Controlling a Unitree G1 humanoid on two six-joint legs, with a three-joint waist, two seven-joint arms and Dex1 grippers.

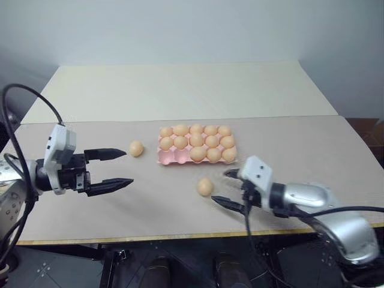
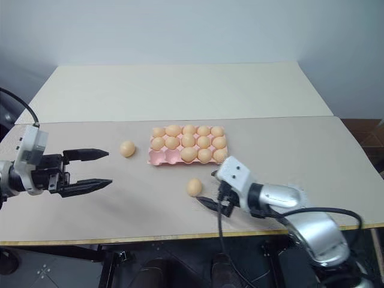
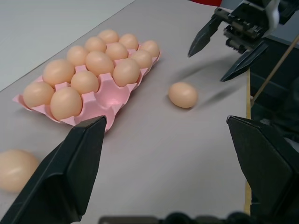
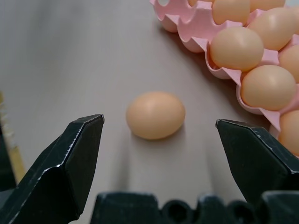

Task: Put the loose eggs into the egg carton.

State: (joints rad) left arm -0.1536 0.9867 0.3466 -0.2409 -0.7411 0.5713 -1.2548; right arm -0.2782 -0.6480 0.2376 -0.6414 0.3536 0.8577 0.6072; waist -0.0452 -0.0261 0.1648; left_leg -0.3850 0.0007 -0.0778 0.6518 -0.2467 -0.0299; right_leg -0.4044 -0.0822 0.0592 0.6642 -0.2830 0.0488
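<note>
one loose egg lies at frame centre, just left of the wide-open, empty right end effector; another egg sits right of the open, empty left end effector, beside the egg carton.

Table — egg carton, two loose eggs.

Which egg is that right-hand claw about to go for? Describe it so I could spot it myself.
Find the pink egg carton in the middle of the table. Just in front of its near edge, on the bare tabletop, one loose egg lies on its side. Unlike the other loose egg, left of the carton, it sits right before the open right gripper.
</note>
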